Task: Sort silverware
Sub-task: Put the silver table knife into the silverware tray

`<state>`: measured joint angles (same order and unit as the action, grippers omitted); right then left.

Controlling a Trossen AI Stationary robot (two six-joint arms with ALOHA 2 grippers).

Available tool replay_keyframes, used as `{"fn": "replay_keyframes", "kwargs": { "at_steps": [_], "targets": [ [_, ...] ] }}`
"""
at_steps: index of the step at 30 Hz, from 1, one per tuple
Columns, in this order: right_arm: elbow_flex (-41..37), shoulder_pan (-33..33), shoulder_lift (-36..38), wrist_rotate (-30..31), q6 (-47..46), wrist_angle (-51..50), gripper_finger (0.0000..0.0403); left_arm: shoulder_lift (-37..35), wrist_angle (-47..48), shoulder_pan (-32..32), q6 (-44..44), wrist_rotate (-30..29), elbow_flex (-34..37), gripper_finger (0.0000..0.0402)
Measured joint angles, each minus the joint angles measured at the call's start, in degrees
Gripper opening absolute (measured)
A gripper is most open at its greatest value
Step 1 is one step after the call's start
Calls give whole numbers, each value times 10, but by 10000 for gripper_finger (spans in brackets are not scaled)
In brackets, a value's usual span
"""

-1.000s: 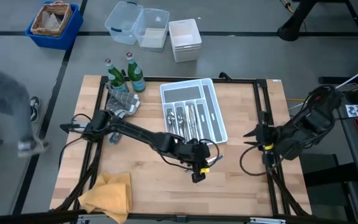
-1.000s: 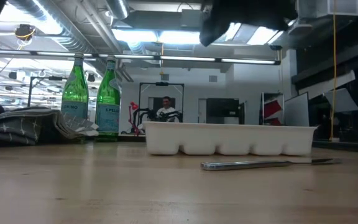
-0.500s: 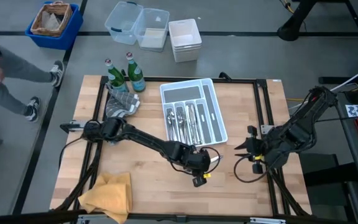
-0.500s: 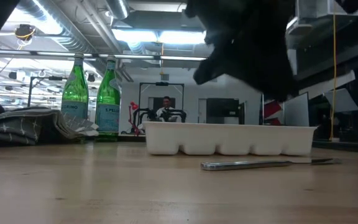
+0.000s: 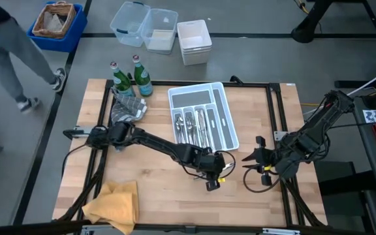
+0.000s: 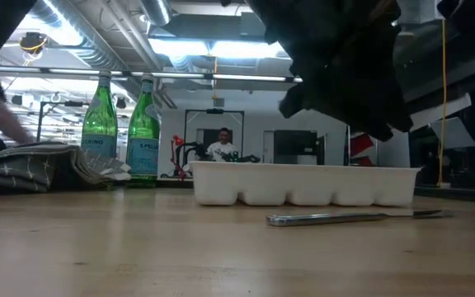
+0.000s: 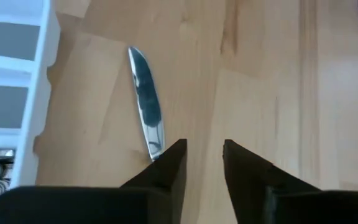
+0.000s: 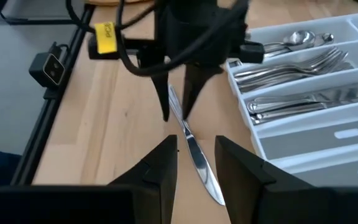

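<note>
The left gripper [image 8: 176, 106] stands with parted fingers over the handle of the table knife [image 7: 146, 115], holding nothing. If they close off-centre, the thin handle could slide away flat on the wooden worktop [image 5: 149, 189]. The knife is slim and shiny, lying just beside the white cutlery tray [image 5: 230, 124], toward the worktop's near edge. The right gripper [image 5: 254, 158] waits open near the right edge.

Bare table [image 5: 253, 111] right of the tray [image 5: 229, 124]; bottles [image 5: 128, 78] crowd its far-left corner

Grey floor [image 5: 253, 46], ceiling strip lights [image 6: 213, 49], plastic bins [image 5: 143, 26].
</note>
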<state>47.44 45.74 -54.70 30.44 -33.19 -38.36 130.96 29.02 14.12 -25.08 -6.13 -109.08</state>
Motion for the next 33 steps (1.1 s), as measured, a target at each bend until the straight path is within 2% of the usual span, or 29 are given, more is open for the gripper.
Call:
{"fn": "replay_keyframes", "kwargs": {
  "at_steps": [7, 14, 19, 33],
  "targets": [
    [0, 0, 0, 0, 2, 15, 111, 35, -7, 0, 7, -2, 0, 130],
    [0, 0, 0, 0, 4, 14, 111, 56, -8, -3, 11, -10, 1, 131],
    [0, 0, 0, 0, 4, 14, 111, 62, -7, -3, 11, -41, 0, 131],
    [0, 0, 0, 0, 6, 13, 111, 66, 37, -2, 11, -47, 0, 128]
  ]
}}
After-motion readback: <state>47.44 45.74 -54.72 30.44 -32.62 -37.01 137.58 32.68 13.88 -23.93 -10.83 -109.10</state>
